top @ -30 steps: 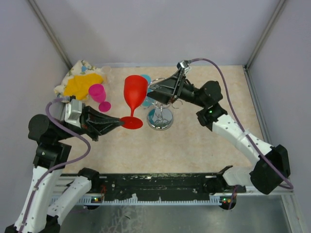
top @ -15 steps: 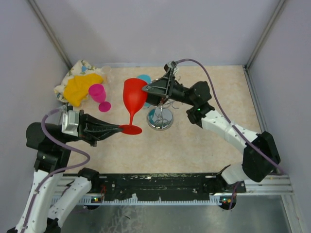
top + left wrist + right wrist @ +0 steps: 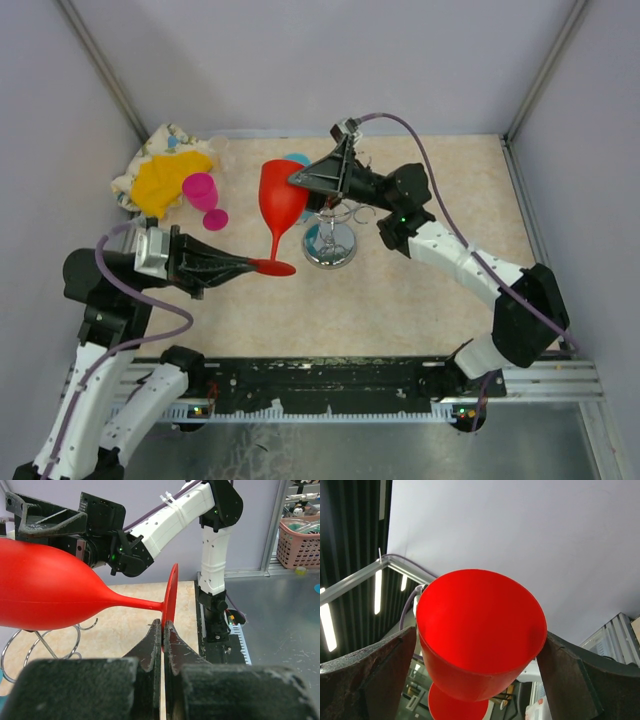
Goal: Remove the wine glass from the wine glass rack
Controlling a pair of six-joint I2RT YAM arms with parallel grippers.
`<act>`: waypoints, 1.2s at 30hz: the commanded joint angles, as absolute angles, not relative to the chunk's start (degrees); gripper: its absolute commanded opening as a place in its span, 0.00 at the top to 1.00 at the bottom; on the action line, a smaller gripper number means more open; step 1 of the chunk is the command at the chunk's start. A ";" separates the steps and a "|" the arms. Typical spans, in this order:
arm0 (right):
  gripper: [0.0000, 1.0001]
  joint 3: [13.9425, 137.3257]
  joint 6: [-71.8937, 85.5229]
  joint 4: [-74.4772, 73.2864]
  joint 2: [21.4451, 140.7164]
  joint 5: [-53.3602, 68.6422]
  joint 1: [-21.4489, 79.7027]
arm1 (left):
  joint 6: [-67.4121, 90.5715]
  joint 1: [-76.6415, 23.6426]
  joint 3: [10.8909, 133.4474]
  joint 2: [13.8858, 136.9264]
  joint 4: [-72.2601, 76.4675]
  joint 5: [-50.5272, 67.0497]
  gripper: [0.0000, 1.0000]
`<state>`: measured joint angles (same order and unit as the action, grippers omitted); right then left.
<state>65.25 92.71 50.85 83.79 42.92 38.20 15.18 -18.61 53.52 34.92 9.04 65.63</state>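
Note:
The red wine glass [image 3: 280, 195] is held in the air, tilted, just left of the chrome wine glass rack [image 3: 330, 245]. My left gripper [image 3: 250, 266] is shut on the edge of its round foot, seen in the left wrist view [image 3: 163, 627] with the bowl [image 3: 50, 592] stretching left. My right gripper [image 3: 300, 180] is open, its fingers on either side of the bowl's rim; the right wrist view [image 3: 480, 640] looks straight into the bowl [image 3: 480, 615]. The rack's wire loops [image 3: 40, 647] show below the bowl.
A teal glass [image 3: 298, 160] sits behind the red bowl by the rack. A pink glass [image 3: 203, 195] stands on the table at left, beside a yellow and patterned cloth [image 3: 165, 170]. Walls enclose the table on the left, back and right.
My right gripper has moved left from over the rack to straddle the red bowl. My left gripper has drawn the glass's foot slightly towards me, tilting the glass.

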 commanded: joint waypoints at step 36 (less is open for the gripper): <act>0.28 69.39 68.37 27.07 71.17 45.87 21.07 | 9.39 -18.63 58.29 30.56 -1.61 58.09 0.00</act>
